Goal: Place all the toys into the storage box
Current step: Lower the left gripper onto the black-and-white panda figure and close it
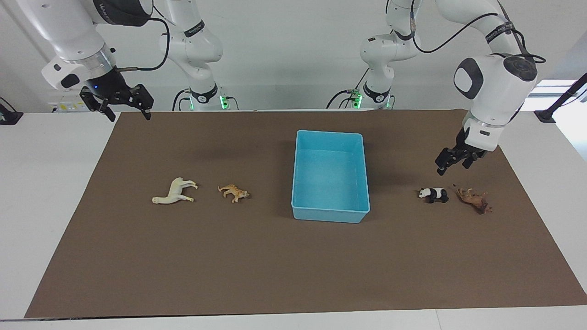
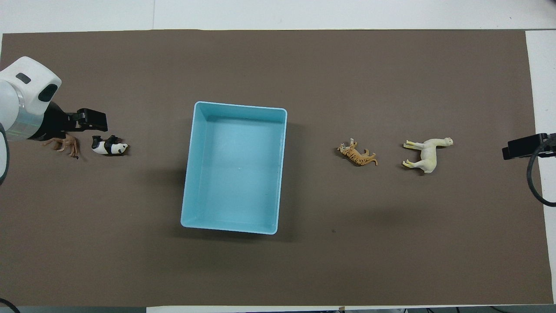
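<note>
The light blue storage box (image 1: pixel 330 214) (image 2: pixel 230 229) stands mid-mat with nothing in it. Toward the right arm's end lie a cream-white horse (image 1: pixel 175 191) (image 2: pixel 427 153) and, beside it toward the box, an orange tiger (image 1: pixel 234 192) (image 2: pixel 357 154). Toward the left arm's end lie a panda (image 1: pixel 433 195) (image 2: pixel 109 147) and a brown lion (image 1: pixel 473 200) (image 2: pixel 64 143). My left gripper (image 1: pixel 453 167) (image 2: pixel 97 126) hangs open and empty over the mat close to the panda and lion, touching neither. My right gripper (image 1: pixel 130 117) (image 2: pixel 521 147) waits open over the middle of the mat's short edge.
A brown mat (image 1: pixel 275 266) covers most of the white table (image 1: pixel 46 183). The two arm bases (image 1: pixel 206 94) stand at the robots' edge. A black mount (image 1: pixel 548 114) sits on the table at the left arm's end.
</note>
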